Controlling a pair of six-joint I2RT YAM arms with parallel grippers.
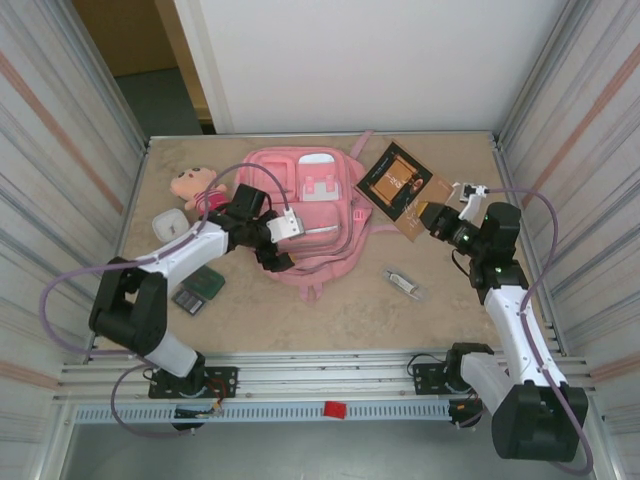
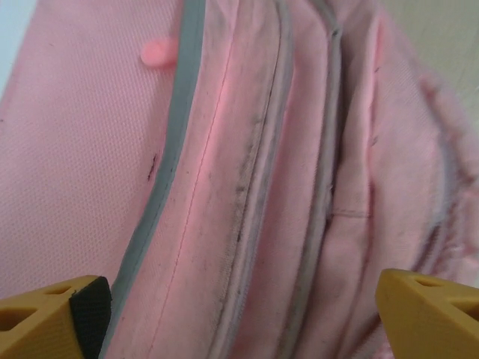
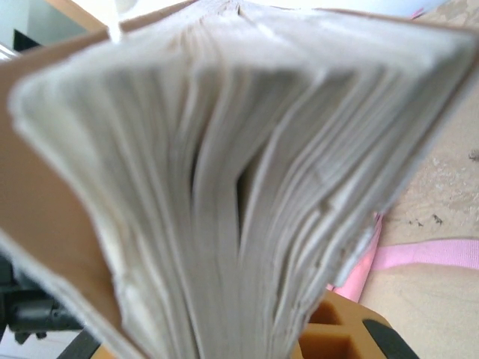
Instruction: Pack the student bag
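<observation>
The pink student bag (image 1: pixel 305 215) lies flat in the middle of the table, pockets up. My left gripper (image 1: pixel 277 245) hovers over its left side. In the left wrist view this gripper (image 2: pixel 239 321) is open, its yellow fingers (image 2: pixel 52 314) spread wide above the bag's grey-trimmed zip seams (image 2: pixel 247 194), nothing between them. A brown-covered book (image 1: pixel 395 180) lies tilted at the bag's right. My right gripper (image 1: pixel 440 218) is shut on its near edge. In the right wrist view the book's fanned page edges (image 3: pixel 224 149) run down into that gripper (image 3: pixel 217 329), with one orange finger (image 3: pixel 337 336) beside them.
A small plush doll (image 1: pixel 195 185) and a white case (image 1: pixel 170 222) lie left of the bag. A green item (image 1: pixel 208 283) and a dark one (image 1: pixel 189 300) sit by the left arm. A small clear object (image 1: pixel 403 284) lies right of the bag's front. Ribbed walls close both sides.
</observation>
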